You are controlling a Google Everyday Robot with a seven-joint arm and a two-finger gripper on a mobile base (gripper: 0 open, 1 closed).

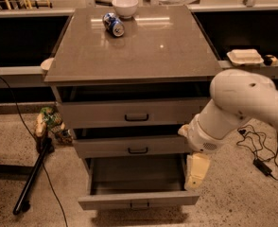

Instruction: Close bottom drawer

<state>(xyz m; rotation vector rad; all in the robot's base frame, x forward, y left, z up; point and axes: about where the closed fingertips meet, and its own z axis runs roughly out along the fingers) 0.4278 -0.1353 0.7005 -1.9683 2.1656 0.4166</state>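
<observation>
The grey cabinet has three drawers. The bottom drawer (139, 201) is pulled far out, its empty inside showing, with a small dark pull on its narrow front. The middle drawer (134, 148) and the top drawer (132, 113) stand slightly out. My gripper (195, 171) hangs down from the white arm (238, 108) at the right side of the bottom drawer, just above its right front corner. It holds nothing that I can see.
On the cabinet top (134, 46) lie a blue can (113, 24) on its side and a white bowl (125, 6). A black stand leg (32, 176) and a small bag (51, 122) sit on the floor at the left. Cables (257, 150) lie at the right.
</observation>
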